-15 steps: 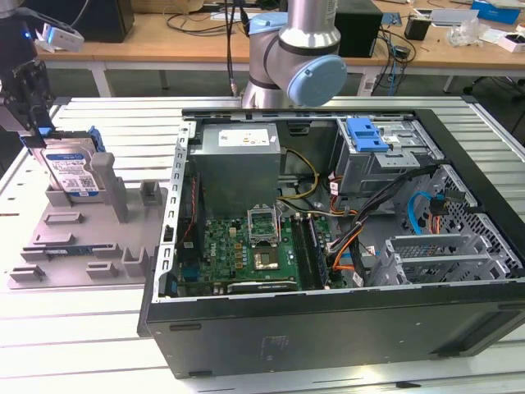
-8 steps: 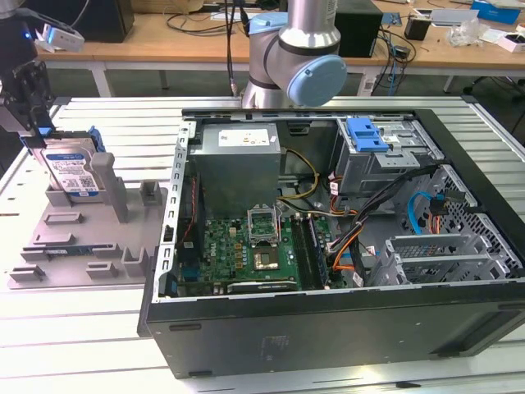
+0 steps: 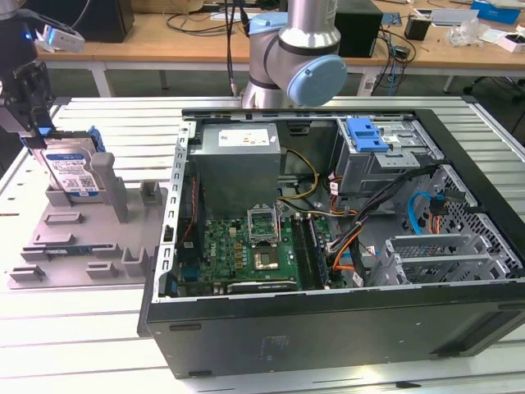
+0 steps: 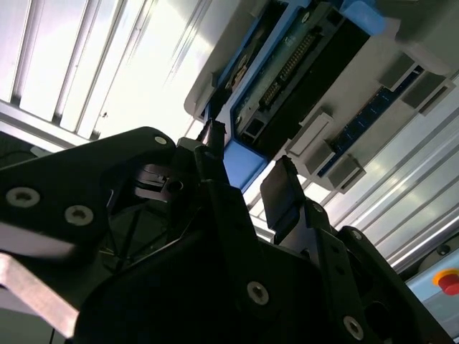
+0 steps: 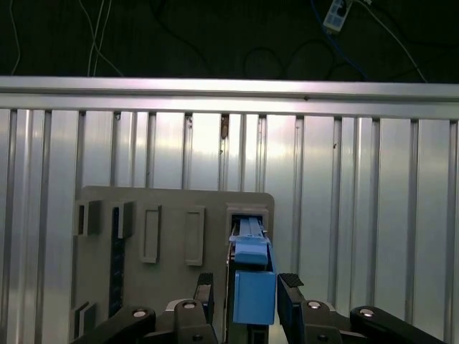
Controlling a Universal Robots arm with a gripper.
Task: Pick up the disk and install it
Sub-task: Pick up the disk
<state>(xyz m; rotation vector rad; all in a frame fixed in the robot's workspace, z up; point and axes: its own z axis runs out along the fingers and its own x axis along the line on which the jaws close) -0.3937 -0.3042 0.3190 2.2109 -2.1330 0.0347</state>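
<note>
The disk (image 3: pixel 72 170) stands on edge in a slot of the grey holder (image 3: pixel 82 242) at the exterior view's left, its silver face and white-and-blue label showing. My gripper (image 3: pixel 37 131) hangs at its upper edge. In both wrist views the black fingers (image 5: pixel 290 294) sit one on each side of the disk's blue rail (image 5: pixel 252 283), with a narrow gap beside each, so the gripper (image 5: pixel 247 290) is open around it. The second wrist view shows the disk's (image 4: pixel 287 79) connector edge and the gripper (image 4: pixel 247 175) astride the blue rail.
An open computer case (image 3: pixel 328 205) lies at the exterior view's right of the holder, with a motherboard, cables and a drive cage with a blue latch (image 3: pixel 367 135). My arm's base (image 3: pixel 291 57) rises behind the case. Everything rests on a slatted aluminium table (image 3: pixel 98 328).
</note>
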